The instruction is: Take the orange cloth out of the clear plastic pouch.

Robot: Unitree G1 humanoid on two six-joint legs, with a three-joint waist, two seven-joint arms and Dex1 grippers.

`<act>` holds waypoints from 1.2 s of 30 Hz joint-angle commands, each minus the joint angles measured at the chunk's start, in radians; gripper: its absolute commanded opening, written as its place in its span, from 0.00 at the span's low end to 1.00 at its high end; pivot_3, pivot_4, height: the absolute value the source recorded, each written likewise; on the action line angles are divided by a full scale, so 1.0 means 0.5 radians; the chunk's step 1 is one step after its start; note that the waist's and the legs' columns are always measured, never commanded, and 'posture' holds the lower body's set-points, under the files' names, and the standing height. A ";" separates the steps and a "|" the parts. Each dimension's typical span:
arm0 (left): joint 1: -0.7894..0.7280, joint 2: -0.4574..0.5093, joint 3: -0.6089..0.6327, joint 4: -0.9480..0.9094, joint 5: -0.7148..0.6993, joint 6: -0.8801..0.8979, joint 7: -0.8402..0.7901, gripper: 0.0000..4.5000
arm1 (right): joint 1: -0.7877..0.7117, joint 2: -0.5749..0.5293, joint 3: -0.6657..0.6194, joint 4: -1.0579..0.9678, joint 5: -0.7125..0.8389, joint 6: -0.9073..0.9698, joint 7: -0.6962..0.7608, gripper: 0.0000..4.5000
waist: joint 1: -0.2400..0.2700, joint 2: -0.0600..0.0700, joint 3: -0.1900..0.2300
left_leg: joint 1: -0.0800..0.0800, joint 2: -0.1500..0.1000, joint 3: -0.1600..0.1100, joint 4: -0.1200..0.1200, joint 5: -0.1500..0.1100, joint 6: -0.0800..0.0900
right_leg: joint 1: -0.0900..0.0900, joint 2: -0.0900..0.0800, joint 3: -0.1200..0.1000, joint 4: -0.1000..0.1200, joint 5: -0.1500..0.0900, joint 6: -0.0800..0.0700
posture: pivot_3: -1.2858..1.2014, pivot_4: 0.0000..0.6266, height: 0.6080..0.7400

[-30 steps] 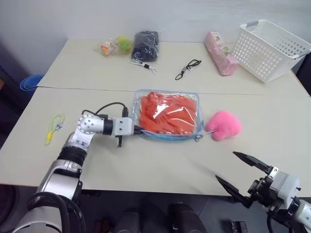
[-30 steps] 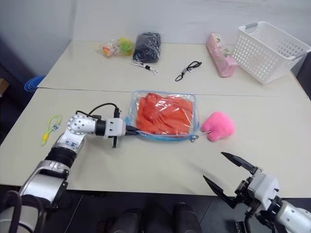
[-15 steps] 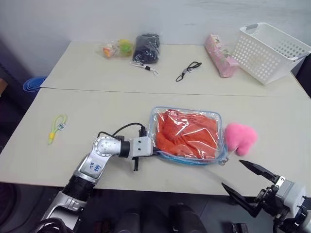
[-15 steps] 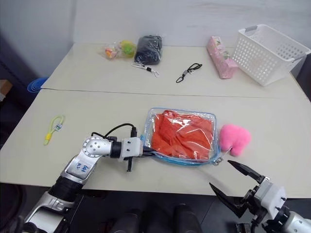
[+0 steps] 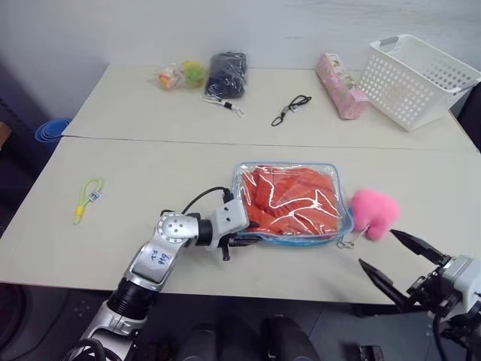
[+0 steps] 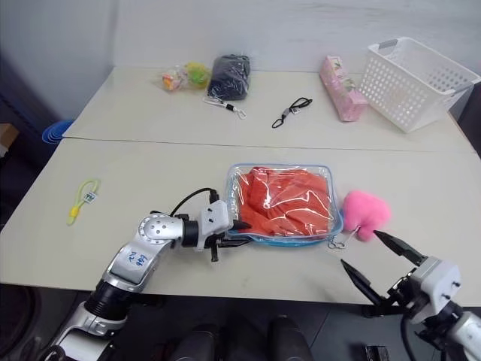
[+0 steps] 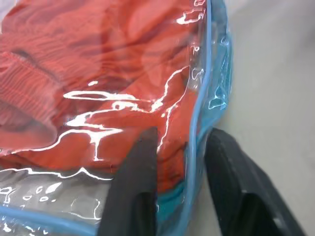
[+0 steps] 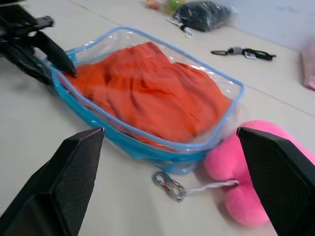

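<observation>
Currently, at the far left of the beige worktop (image 5: 150,158), a yellow-green loop strap (image 5: 86,197) lies by itself. To its right, the left hand (image 5: 240,239) reaches in at the clear plastic pouch (image 5: 294,203) from the pouch's 9 o'clock side. In the left wrist view its two black fingers (image 7: 140,187) stand partly apart, one on each side of the pouch's light-blue trimmed edge; whether they press on that edge cannot be told.

The pouch lies flat near the middle of the front worktop section, its blue trim closed along the visible edges. The orange cloth (image 5: 289,199) is folded inside it and fills most of the interior. A small metal clip (image 8: 168,185) on a white cord lies at the pouch's 5 o'clock corner.

At the pouch's 3 o'clock, touching its edge, sits a pink plush toy (image 5: 373,213). The right hand (image 5: 400,263) hovers at the plush toy's 6 o'clock, just inside the worktop's front edge, its two fingers spread wide and holding nothing.

Along the far section, from left to right: a small bag of coloured toys (image 5: 180,74), a black bagged item (image 5: 225,73), a black cord (image 5: 291,107), a pink packet (image 5: 340,84) and a white mesh basket (image 5: 417,79) at the right end.
</observation>
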 commanded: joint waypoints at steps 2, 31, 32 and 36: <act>-0.051 0.099 0.129 -0.043 -0.214 -0.104 -0.189 0.69 | -0.259 -0.215 -0.110 0.230 0.129 0.447 -0.144 1.00 | -0.012 0.001 0.000 | 0.000 0.000 0.002 0.000 0.000 0.000 | 0.000 0.000 0.001 0.000 0.000 0.000 | 0.52 0.24 1.00; 0.135 0.291 0.302 0.021 -0.838 -0.221 -0.723 1.00 | -0.999 -0.367 -0.113 0.470 -0.067 0.395 0.512 0.18 | -0.011 0.005 0.001 | -0.008 0.000 0.001 0.002 -0.001 0.006 | -0.005 0.001 0.000 -0.007 0.002 0.004 | 0.52 0.24 1.00; 0.140 0.296 0.300 0.037 -0.829 -0.224 -0.718 1.00 | -0.944 -0.371 -0.083 0.350 -0.090 0.340 0.543 0.18 | -0.010 0.005 0.001 | -0.007 0.000 0.001 0.001 -0.001 0.005 | -0.005 0.001 0.000 -0.007 0.002 0.004 | 0.52 0.24 1.00; 0.141 0.314 0.293 0.086 -0.824 -0.228 -0.728 1.00 | -0.767 -0.389 0.115 0.024 -0.170 0.163 0.688 0.18 | -0.010 0.006 0.002 | -0.007 0.000 0.001 0.000 0.000 0.004 | -0.005 0.001 0.000 -0.005 0.002 0.004 | 0.52 0.24 1.00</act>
